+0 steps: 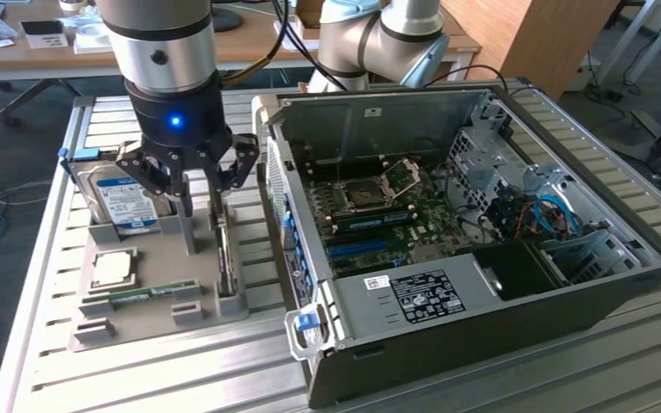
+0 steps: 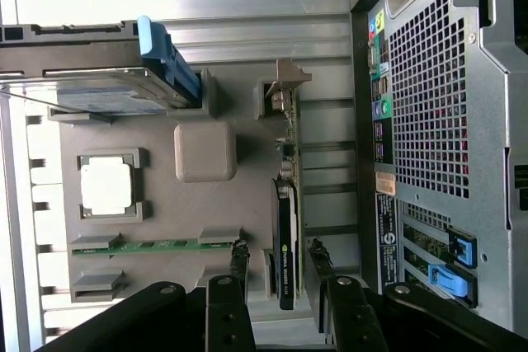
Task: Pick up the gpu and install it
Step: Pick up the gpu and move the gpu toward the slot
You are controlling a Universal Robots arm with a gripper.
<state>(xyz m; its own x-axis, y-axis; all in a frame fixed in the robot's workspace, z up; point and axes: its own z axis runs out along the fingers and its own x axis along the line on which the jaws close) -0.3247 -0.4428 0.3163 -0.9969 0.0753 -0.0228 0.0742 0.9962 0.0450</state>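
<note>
- The gpu (image 2: pixel 286 228), a thin card with a green circuit board, a black face and a silver metal end bracket, stands on its long edge in a slot of the grey moulded fixture tray (image 2: pixel 165 204). It sits on the side nearest the case, and this stance leaves both flat faces free for a pinch.
- The black two-finger gripper (image 2: pixel 279 257) hangs over the card's half away from the bracket. Its fingers (image 2: pixel 239 257) are spread with one at each face, and neither seems to touch, so nothing is held.
- The blue-labelled silver hard drive (image 1: pixel 124 200), square silver processor (image 2: pixel 106 187) and narrow green memory stick (image 2: pixel 157 246) sit in their own recesses. All three are clear of the card.
- The open grey computer case (image 1: pixel 503 335) lies on its side just beside the tray. Its green motherboard (image 1: pixel 388 215) faces up, which likely lets the slots be reached from above.
</note>
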